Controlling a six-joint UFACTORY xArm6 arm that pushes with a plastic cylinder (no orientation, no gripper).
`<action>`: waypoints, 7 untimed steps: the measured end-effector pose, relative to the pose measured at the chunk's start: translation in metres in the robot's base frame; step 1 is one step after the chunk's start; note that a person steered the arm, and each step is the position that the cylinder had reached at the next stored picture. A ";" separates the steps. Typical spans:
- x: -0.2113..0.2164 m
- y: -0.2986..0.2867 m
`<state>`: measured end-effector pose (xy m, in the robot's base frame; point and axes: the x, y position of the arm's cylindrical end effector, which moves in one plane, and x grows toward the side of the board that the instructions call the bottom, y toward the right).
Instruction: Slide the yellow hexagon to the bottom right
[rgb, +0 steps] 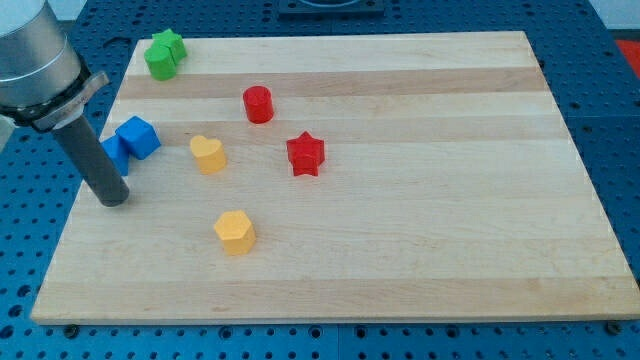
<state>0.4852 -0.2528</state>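
The yellow hexagon sits on the wooden board, left of centre and toward the view's bottom. My tip rests on the board near its left edge, to the left of and slightly above the hexagon, well apart from it. The tip is just below a blue block that the rod partly hides.
A blue cube sits next to the hidden blue block. A yellow heart, a red star and a red cylinder lie above the hexagon. A green block is at the top left corner.
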 end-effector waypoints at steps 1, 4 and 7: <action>0.008 -0.001; 0.037 0.047; 0.058 0.196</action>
<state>0.5431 -0.0564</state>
